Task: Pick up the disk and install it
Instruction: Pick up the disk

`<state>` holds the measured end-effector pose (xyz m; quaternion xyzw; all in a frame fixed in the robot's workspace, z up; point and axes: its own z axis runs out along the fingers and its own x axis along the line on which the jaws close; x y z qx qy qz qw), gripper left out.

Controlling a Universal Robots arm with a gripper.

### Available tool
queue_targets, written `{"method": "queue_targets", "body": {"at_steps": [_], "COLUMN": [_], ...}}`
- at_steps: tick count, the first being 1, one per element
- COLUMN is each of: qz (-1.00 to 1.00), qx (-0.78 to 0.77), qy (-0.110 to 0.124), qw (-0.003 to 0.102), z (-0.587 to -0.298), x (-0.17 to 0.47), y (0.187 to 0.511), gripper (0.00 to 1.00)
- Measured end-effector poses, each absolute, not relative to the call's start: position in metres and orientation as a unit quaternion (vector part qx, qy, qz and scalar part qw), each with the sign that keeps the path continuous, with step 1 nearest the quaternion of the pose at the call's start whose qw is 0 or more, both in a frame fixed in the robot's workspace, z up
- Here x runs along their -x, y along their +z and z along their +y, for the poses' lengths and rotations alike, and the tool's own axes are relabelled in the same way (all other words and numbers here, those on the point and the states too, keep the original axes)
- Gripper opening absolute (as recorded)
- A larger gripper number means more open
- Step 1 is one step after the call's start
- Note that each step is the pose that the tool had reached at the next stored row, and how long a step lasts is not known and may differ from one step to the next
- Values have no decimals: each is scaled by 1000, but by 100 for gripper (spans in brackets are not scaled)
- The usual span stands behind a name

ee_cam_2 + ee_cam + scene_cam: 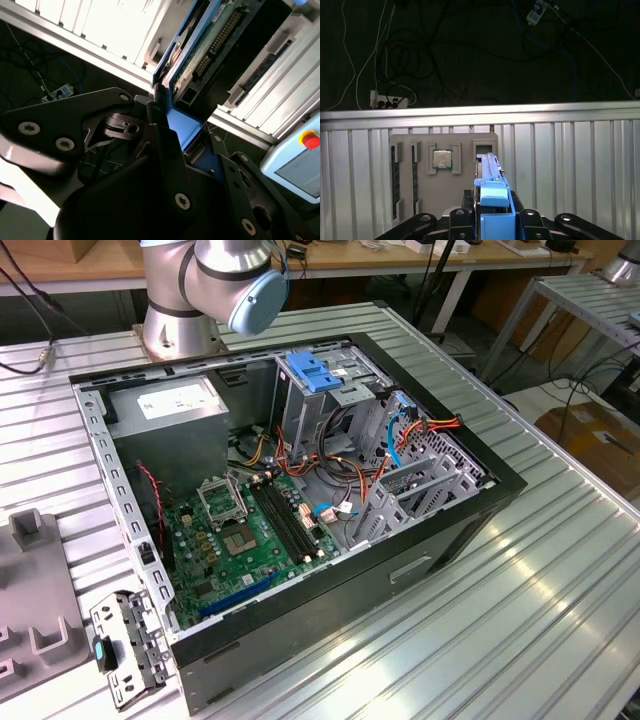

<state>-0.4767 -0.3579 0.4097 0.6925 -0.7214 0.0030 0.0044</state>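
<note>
Found the fingers (161,131) closed tight on the disk (200,55), one on each side of its blue-framed end. Judged the step in hand to be the carry of the gripped disk away from the grey fixture tray (445,195) toward the computer case (300,630). Called, for doing that well, for a hold bearing on the blue plastic and not on the bare green circuit board, for the disk held square and untwisted, and for a path well above the orange and blue cables (395,440) strung across the case beside the drive cage (335,405) and its blue latch (312,372). Reckoned any tilt in the grasp likely to jam the rails against the cage. Saw the case sitting in the middle of the ribbed aluminium table (520,620) in the exterior view, power supply (175,405) at its far corner on the exterior view's left. Noted, back at the gripper (492,200), the fingers drawn in only as far as the disk between them allowed, touching nothing else so far as visible. Placed the disk on edge above the tray, close to one edge of the table, with a processor chip (442,159) and memory sticks (394,180) lying in the tray's other pockets.
</note>
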Motion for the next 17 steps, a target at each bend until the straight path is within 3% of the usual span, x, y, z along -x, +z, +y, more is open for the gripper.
{"method": "queue_targets", "body": {"at_steps": [17], "qz": [-721], "qx": [-693], "qy": [3], "qw": [4], "z": [-358], "x": [477], "y": [416], "gripper": [37]}}
